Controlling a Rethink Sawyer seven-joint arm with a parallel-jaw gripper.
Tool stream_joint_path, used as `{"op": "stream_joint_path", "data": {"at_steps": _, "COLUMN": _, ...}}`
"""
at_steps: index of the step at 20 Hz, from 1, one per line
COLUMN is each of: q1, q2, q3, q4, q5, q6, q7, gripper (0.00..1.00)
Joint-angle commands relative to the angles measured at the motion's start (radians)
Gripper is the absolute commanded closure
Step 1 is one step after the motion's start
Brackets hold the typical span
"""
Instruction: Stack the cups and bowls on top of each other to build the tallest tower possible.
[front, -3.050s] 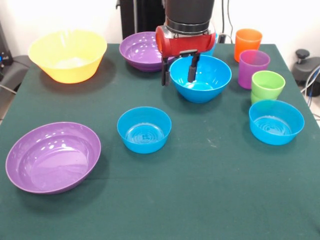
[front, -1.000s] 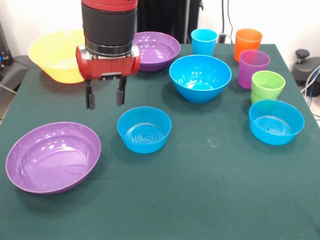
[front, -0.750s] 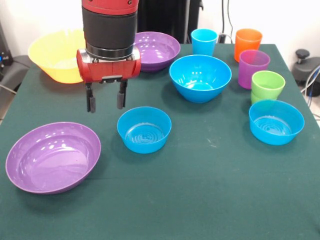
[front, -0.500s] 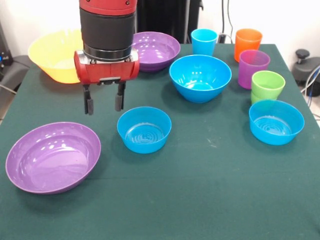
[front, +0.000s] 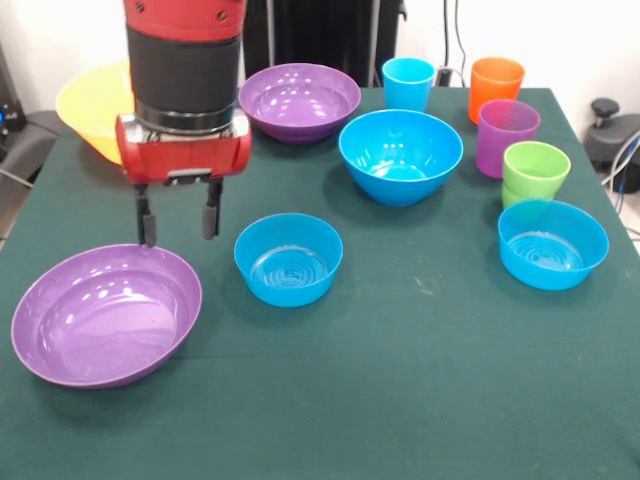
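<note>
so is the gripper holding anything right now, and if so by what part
Nothing is held. The gripper is open and empty, hanging above the far rim of the near purple bowl.

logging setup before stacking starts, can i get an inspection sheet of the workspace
surface: green cloth table, no spills seen
bowls: all separate, upright; yellow bowl partly behind the arm, far purple bowl, near purple bowl, large blue bowl, two small blue bowls
cups: light blue cup, orange cup, purple cup, two green cups, upright, unstacked except the green ones
tower: nothing seen
clutter: nothing seen
gripper: jaws open, empty, above the near purple bowl's far rim
cables: some at the right edge
surroundings: white wall, dark gear behind
</note>
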Motion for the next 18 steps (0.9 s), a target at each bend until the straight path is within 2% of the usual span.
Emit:
{"op": "stream_joint_path", "data": {"at_steps": 1, "q1": -0.034, "q2": 0.137, "q3": 0.056, "q4": -0.081, "q5": -0.092, "q6": 0.096, "q7": -0.399, "gripper": 0.00}}
{"op": "stream_joint_path", "data": {"at_steps": 6, "q1": -0.028, "q2": 0.165, "q3": 0.052, "q4": -0.110, "q5": -0.065, "q6": 0.155, "q7": -0.384, "gripper": 0.00}}
{"op": "stream_joint_path", "data": {"at_steps": 18, "q1": -0.015, "q2": 0.152, "q3": 0.047, "q4": -0.056, "q5": -0.054, "q6": 0.111, "q7": -0.326, "gripper": 0.00}}
